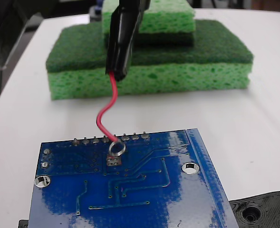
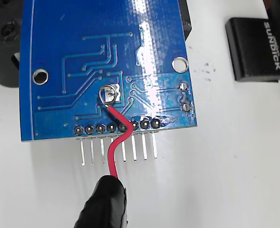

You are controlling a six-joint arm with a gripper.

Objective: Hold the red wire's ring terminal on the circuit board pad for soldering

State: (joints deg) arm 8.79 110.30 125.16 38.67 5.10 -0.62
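Overhead, the wrist view alone shows the row of bare pins (image 2: 118, 151) jutting from the near edge of the circuit board (image 2: 73, 61) over the white counter (image 2: 235, 156), and a black block (image 2: 256, 47) with white lettering at the upper right; the fixed view alone shows two stacked green sponges (image 1: 178, 61) behind the board and a black plastic part (image 1: 265, 211) at its lower right corner; in that view the board's pin row is only a line of dark solder joints along its far edge.

Both views show the red wire (image 1: 112, 102) leaving the claw's black fingertips (image 1: 122, 42) and curving down across the pin row; its ring terminal (image 1: 117, 149) hovers just above the blue surface; in the wrist view the ring overlaps the pad (image 2: 111, 95), while in the fixed view it shows just beyond the pad's far edge, not touching it.

The claw itself is seen; its black fingers show, at the top of the fixed view and the bottom of the wrist view, holding the wire; the ring hangs below and ahead of the fingers at the wire's end.
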